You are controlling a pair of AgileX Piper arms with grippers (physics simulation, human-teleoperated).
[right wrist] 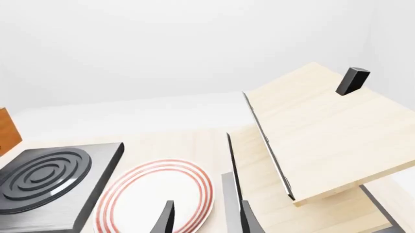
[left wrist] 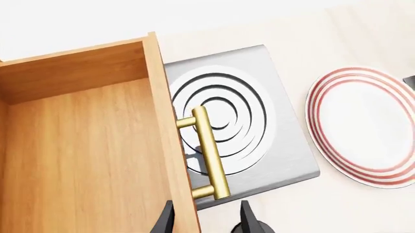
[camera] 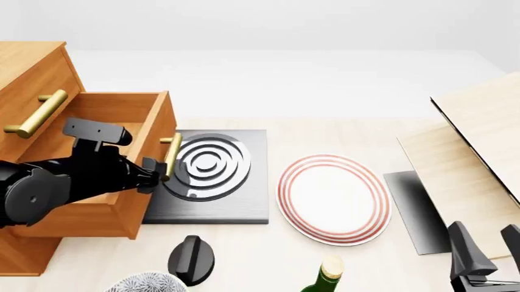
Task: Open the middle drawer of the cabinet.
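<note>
My left claw [camera: 156, 173] spread wide astride the front panel, beside the brass bar handle [left wrist: 210, 151] of the pulled-out orange-brown wooden middle drawer [camera: 122, 125], my right claw [camera: 490, 246] parted, holding nothing

— Bright?

— Very. Even, soft white light everywhere; the far wall washes out nearly blank in all three views. Nothing is blurred, edges stay crisp right to the corners.

— Shadows?

— Faint. The brass bar handle [left wrist: 209, 154] throws a small soft shadow on the grey square hob with concentric rings [left wrist: 228, 124]. Under the pale light-wood slanted boards [camera: 479, 158] lies a dark patch on the counter [camera: 325, 137].

— Glare?

— A mild sheen on the round white plate with red rim rings [camera: 333, 198].
</note>
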